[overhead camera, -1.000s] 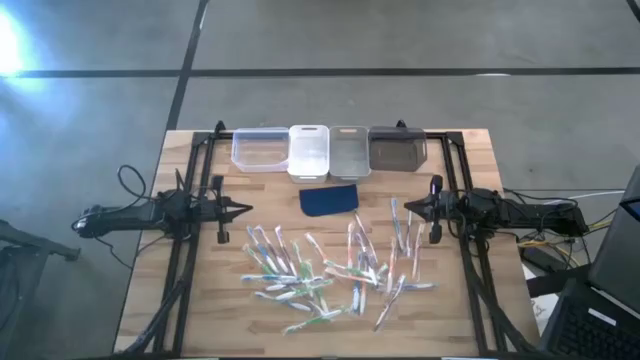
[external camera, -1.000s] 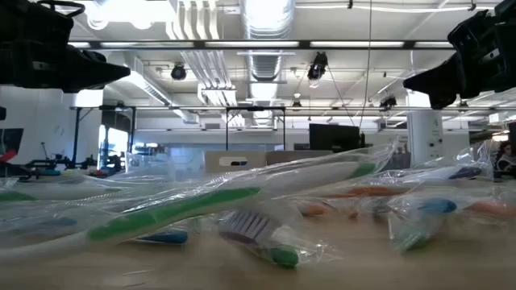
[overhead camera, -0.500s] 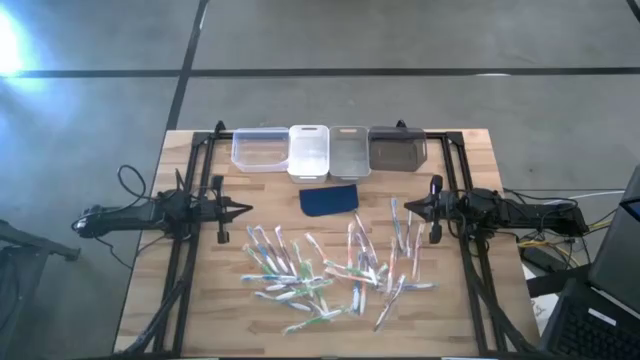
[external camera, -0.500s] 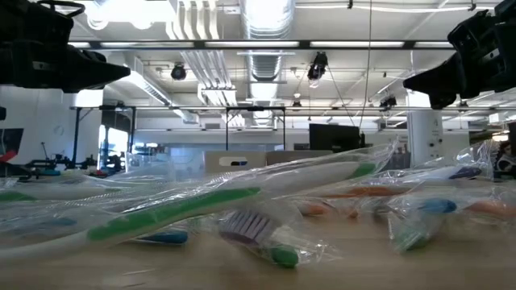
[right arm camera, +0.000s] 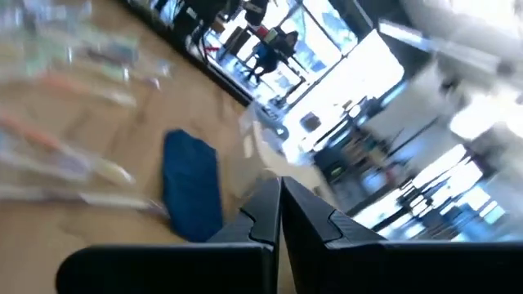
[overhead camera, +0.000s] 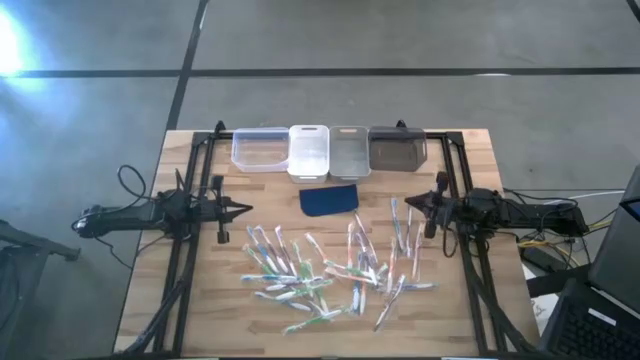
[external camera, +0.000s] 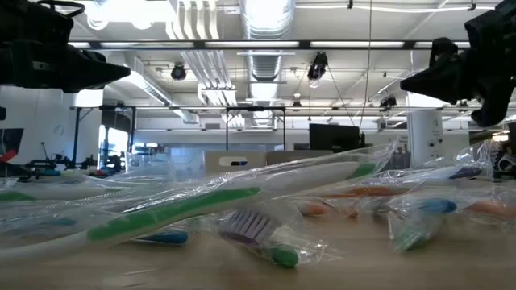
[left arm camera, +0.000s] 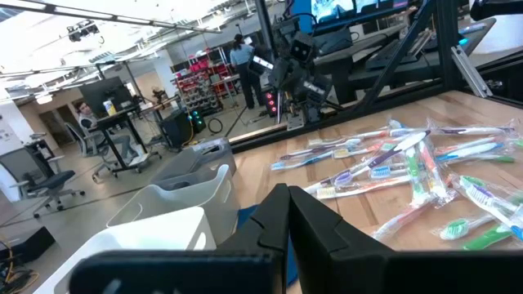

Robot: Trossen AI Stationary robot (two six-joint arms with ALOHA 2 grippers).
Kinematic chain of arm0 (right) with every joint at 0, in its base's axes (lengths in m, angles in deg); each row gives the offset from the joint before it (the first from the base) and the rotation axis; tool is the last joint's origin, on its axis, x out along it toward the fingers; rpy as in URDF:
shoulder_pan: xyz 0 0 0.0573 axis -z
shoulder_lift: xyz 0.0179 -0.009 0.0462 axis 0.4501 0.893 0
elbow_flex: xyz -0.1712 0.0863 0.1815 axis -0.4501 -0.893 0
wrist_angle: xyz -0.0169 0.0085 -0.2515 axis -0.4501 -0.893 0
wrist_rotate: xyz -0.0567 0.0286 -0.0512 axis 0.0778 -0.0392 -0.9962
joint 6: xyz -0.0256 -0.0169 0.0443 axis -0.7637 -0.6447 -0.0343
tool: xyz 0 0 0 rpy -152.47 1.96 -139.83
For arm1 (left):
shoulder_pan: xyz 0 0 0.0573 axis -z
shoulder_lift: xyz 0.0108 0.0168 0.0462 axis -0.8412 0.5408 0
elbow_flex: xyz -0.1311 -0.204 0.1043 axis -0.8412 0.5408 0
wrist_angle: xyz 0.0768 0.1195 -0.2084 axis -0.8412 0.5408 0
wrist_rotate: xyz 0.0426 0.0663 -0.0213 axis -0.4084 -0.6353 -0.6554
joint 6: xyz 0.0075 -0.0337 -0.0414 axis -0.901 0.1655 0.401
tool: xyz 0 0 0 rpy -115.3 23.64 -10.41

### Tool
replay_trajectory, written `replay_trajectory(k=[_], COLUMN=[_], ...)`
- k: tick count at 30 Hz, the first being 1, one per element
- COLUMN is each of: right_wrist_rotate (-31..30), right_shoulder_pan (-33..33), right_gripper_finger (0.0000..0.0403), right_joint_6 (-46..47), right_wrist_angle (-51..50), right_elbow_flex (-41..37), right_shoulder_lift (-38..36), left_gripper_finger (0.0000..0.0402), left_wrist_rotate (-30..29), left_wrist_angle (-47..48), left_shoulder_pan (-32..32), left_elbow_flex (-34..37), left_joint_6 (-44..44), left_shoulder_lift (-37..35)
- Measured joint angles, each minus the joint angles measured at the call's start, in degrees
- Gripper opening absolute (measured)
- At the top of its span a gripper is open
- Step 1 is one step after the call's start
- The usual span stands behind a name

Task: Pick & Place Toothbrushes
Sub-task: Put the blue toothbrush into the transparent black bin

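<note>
A: Where are the thin whitish plastic toothbrushes [overhead camera: 335, 270] with green, blue and orange-red accents found?

B: They are scattered loose on the light wooden slatted bench [overhead camera: 190, 310], on the near side of the dark blue rounded rectangular pad [overhead camera: 329, 199]. Clear wrappers are seen around them in the low view. None is held.

A: What is seen beyond the pad?

B: Four small bins are lined up side by side along the far edge: a clear plastic bin [overhead camera: 260, 148] at the left end, then a white plastic bin [overhead camera: 309, 151], a grey plastic bin [overhead camera: 350, 150] and a dark smoky plastic bin [overhead camera: 397, 147] at the right end. No toothbrush can be made out in them.

A: How is the left claw [overhead camera: 246, 209] placed?

B: It is held level above the bench, well to the left of the pad, pointing towards it. Its fingers are pressed together on nothing.

A: And the right claw [overhead camera: 407, 203]?

B: It is held to the right of the pad, tip turned towards it, over the far right end of the toothbrush scatter. It is closed and empty too.
</note>
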Motion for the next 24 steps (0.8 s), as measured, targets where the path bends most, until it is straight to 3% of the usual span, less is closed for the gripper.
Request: replay_trajectory(k=[3,6,11,16,24], right_wrist_rotate=[-0.04,0.48,0.58,0.67,0.63], right_shoulder_pan=[0.0,0.0,0.0,-0.02,0.0], right_gripper_finger=[0.0008,0.0008,0.0008,0.0008,0.0008], right_joint_6=[-7.3,-6.56,9.98,24.96,35.5], right_wrist_angle=[0.6,6.25,18.99,25.58,35.16], right_elbow_flex=[-0.02,-0.02,0.0,0.0,0.0], right_shoulder_lift=[0.0,0.02,-0.02,-0.02,0.15], left_gripper_finger=[0.0012,0.0012,0.0012,0.0012,0.0012], left_wrist_rotate=[0.0,0.0,0.0,0.0,0.0], left_wrist_angle=[0.0,0.0,0.0,0.0,0.0], left_shoulder_pan=[0.0,0.0,0.0,0.02,0.02], left_elbow_flex=[0.0,0.0,0.0,0.0,0.0], left_joint_6=[-0.01,-0.01,-0.01,0.01,0.01], left_shoulder_lift=[0.0,0.02,0.0,0.01,0.0])
